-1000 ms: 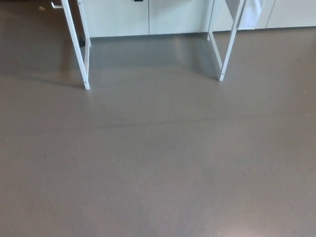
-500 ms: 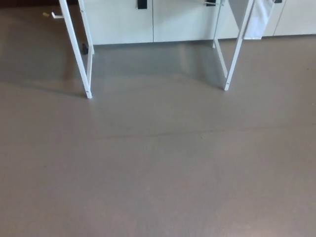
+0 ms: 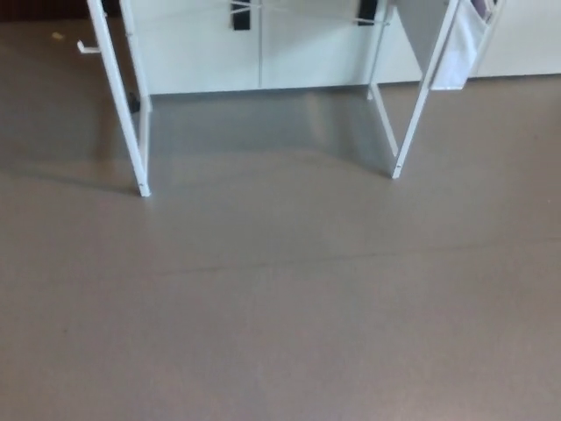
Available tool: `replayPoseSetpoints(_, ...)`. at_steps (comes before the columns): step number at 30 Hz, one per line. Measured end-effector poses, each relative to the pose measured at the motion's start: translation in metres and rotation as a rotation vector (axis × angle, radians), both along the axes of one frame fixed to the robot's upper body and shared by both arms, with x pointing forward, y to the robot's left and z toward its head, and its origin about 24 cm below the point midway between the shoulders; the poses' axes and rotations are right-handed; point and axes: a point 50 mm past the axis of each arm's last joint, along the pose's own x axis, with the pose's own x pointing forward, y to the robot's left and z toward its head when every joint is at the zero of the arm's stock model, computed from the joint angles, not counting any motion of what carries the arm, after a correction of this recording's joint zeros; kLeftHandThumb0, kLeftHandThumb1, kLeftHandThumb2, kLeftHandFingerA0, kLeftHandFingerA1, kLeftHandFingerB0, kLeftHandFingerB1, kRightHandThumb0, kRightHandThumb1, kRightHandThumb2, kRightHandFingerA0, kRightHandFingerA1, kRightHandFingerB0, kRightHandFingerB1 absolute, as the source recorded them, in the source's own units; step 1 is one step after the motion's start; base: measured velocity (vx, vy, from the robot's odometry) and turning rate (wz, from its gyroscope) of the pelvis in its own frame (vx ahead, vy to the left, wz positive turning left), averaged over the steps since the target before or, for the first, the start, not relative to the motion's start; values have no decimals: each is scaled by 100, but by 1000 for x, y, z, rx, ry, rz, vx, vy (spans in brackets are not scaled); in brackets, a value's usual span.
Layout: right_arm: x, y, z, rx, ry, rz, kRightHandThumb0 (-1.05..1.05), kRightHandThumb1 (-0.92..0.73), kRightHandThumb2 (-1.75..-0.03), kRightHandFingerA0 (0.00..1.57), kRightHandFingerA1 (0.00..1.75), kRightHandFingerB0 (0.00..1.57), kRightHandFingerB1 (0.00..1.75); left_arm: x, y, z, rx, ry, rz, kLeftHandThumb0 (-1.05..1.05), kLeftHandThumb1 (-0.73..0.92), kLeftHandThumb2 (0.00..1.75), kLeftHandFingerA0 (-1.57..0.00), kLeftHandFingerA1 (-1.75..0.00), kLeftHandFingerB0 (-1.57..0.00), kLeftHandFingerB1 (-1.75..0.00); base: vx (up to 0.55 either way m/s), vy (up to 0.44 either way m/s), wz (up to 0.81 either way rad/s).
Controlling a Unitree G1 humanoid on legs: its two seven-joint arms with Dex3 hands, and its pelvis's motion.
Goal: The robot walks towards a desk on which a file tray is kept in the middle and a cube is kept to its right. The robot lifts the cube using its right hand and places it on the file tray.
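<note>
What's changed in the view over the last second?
The whole picture shifted, so the camera moved: the left desk leg and right desk leg sit lower and wider apart, as if closer. Nothing in the scene itself moved. The floor and cabinets look the same; neither hand shows.

The head view looks down at grey floor (image 3: 280,316) toward white desk legs (image 3: 118,96)

A plain grey-brown floor (image 3: 280,316) fills most of the head view, crossed by a faint seam (image 3: 307,260). At the top stand the white legs of a table: the left leg (image 3: 117,96) and the right leg (image 3: 422,96), both slanted. Behind them runs a row of white cabinets (image 3: 202,53) with black handles (image 3: 240,15). A white pouch (image 3: 456,53) hangs by the right leg. Soft shadow lies under the table.
</note>
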Motion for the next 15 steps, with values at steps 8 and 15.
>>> replayPoseSetpoints(8, 2, -2, -1, 2, 10, -26, -71, -56, -86, 44, 52, 5, 27, 4, 1, -1, 1, 5, 0, -74, 61, 95, -3, -55, -4, -34, 223, 68, 7)
replayPoseSetpoints(15, 5, -2, -1, -4, -6, -27, -70, -57, -87, 32, 48, 4, 25, 10, -2, 0, 0, -14, -19, -78, 62, 95, -4, -56, -5, -36, 416, -58, 17)
